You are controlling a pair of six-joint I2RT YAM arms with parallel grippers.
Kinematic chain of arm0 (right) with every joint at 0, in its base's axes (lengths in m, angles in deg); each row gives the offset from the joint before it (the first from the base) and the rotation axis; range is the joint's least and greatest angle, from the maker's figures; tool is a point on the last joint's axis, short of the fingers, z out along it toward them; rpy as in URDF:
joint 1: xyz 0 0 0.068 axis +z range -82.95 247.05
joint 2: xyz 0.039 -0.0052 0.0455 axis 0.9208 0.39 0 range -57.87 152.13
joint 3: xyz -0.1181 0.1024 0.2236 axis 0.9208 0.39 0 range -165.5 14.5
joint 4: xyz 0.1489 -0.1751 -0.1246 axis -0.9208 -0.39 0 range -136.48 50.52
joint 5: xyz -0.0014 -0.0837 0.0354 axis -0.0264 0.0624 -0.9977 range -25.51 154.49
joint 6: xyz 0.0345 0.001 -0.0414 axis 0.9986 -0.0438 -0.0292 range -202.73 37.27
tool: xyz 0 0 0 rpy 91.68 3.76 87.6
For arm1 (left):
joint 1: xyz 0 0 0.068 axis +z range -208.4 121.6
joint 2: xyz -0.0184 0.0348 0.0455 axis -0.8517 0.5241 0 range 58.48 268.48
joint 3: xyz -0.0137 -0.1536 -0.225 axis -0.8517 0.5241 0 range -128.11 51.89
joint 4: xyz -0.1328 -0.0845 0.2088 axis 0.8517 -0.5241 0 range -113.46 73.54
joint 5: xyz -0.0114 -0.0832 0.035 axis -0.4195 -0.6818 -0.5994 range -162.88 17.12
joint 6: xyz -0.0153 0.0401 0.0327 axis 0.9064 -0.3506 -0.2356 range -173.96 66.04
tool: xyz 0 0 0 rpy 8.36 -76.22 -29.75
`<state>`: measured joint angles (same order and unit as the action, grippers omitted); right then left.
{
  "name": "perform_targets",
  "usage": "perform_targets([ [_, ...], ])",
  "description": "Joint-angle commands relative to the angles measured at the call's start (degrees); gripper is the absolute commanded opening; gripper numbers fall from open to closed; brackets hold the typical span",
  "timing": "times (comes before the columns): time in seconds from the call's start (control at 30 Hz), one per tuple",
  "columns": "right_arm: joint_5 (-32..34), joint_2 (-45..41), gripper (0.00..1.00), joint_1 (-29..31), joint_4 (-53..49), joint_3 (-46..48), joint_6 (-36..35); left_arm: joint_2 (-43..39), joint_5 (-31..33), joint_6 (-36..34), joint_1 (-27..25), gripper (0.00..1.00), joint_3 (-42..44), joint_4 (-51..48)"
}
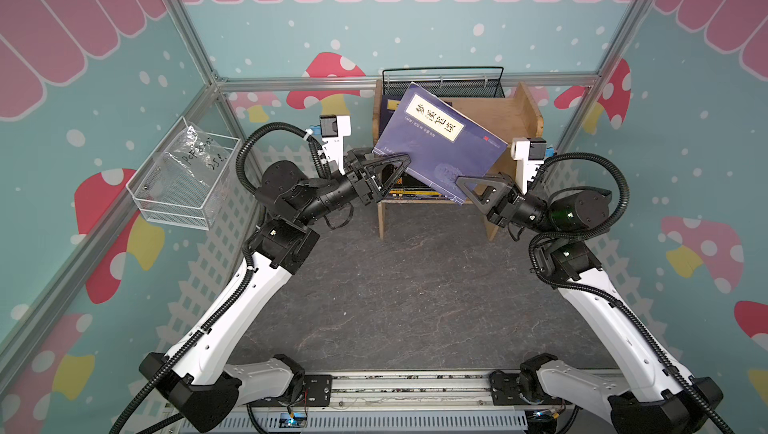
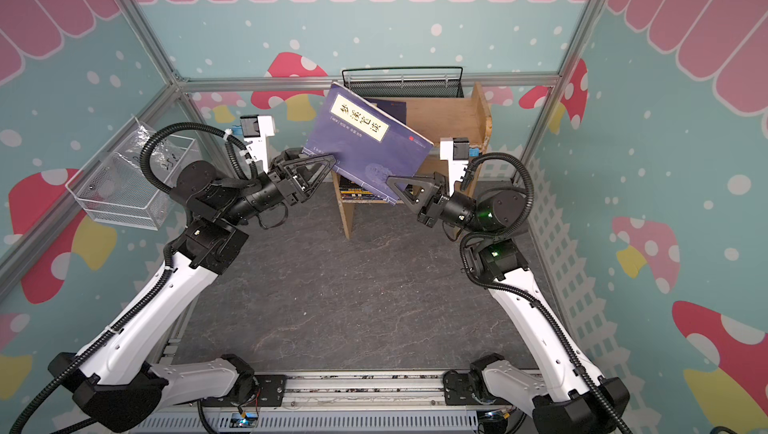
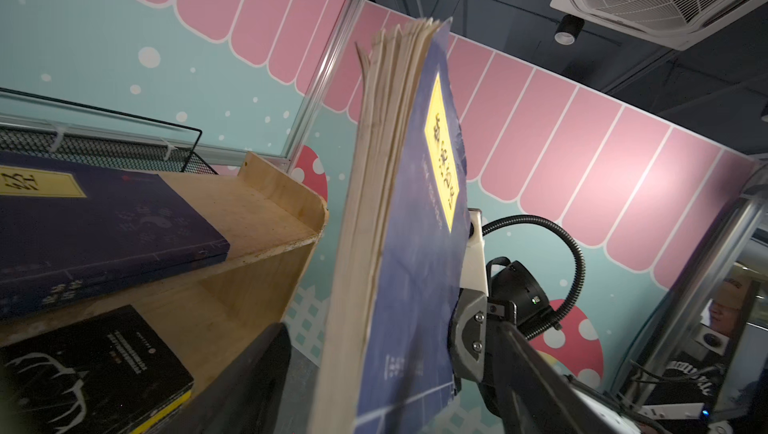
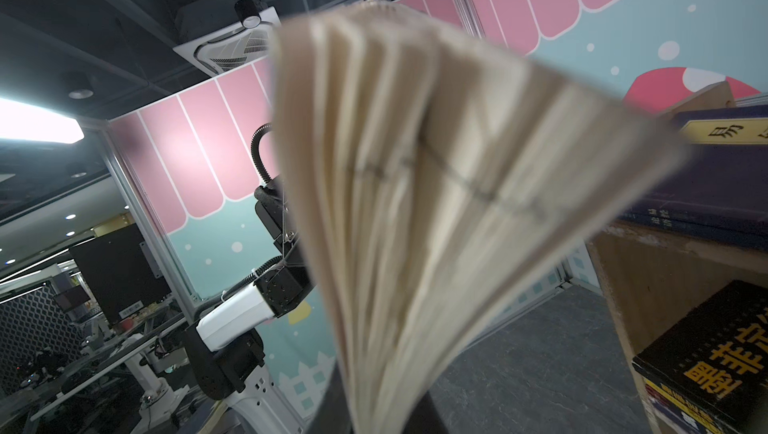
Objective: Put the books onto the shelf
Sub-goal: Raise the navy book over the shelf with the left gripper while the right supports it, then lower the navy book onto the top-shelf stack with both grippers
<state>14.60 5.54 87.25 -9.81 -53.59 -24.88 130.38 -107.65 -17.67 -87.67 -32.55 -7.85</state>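
Grey stone-pattern tabletop (image 1: 415, 307) below; the navy paperback with the yellow title label (image 1: 440, 149) hangs tilted in front of the light-wood two-tier shelf (image 1: 519, 115). My right claw (image 1: 465, 186) is clamped on its lower corner, and my left claw (image 1: 395, 170) stands wide, jaws either side of the opposite edge, apparently not pinching. Light but floppy, I'd say: pages fan loose and the cover looks slick, so bite deeper across the cover, away from the page edges.

Navy book (image 1: 440, 149) tilts over wooden shelf (image 1: 498, 113); other books (image 1: 415, 194) seemingly inside.
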Motion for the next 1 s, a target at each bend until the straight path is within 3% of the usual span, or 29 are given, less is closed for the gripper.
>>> perform_targets([
  [0.0, -2.4, -0.6, 0.00, -0.8, -0.5, -2.1, -0.2, 0.2, -3.8, -0.7, 0.3, 0.60, -1.0, 0.1],
  [0.2, -1.8, 0.5, 0.01, -1.6, -0.7, -3.6, -0.2, -0.7, -3.9, 1.0, 0.3, 0.13, 0.0, 3.8],
  [0.3, 0.5, 0.8, 0.05, -1.7, -1.2, -4.6, -1.9, -0.7, -1.4, 3.0, 0.3, 0.02, 0.1, 5.5],
  [0.37, 2.8, 0.9, 0.07, -1.7, -2.6, -5.6, -4.5, -0.5, 1.5, 4.7, 0.3, 0.00, 0.2, 7.1],
  [0.53, 15.8, -1.4, 0.42, -1.7, -8.7, -6.1, -14.3, 1.5, 11.0, 10.0, 0.4, 0.00, -1.0, 10.9],
  [0.6, 23.8, -3.0, 0.51, -1.7, -11.9, -5.6, -19.4, 3.2, 15.2, 11.7, 0.3, 0.00, -3.3, 10.4],
  [0.7, 30.8, -4.4, 0.63, -1.4, -11.5, -4.0, -27.1, 7.1, 20.8, 12.5, 0.3, 0.00, -8.7, 6.0],
  [0.8, 32.2, -3.0, 0.70, -1.4, -12.8, -5.3, -33.5, 12.9, 24.2, 12.4, 0.3, 0.00, -17.8, -2.5],
  [0.97, 36.0, 1.3, 0.73, -1.2, -13.1, -8.3, -40.8, 19.7, 27.0, 13.8, 0.5, 0.00, -27.5, -8.8],
])
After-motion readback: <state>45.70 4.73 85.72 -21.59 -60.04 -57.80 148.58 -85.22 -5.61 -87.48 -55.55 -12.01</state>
